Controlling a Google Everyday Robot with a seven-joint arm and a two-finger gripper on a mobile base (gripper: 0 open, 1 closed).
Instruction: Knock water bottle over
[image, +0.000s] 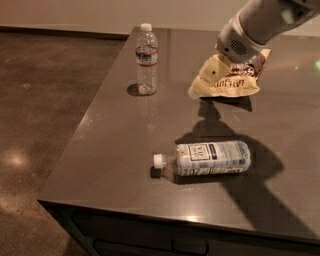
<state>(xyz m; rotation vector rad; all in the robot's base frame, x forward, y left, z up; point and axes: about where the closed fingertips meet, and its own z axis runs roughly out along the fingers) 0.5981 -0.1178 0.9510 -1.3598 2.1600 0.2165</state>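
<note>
Standing cap-up water bottle (146, 60); hand (199, 88) rightward

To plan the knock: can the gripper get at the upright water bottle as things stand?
Probably yes. The gripper hovers right of the water bottle, with nothing standing between them; the larger bottle lies nearer the camera.

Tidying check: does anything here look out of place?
The large labelled bottle lies on its side near the front edge. The water bottle stands upright; the tool hangs by the snack bag.
</note>
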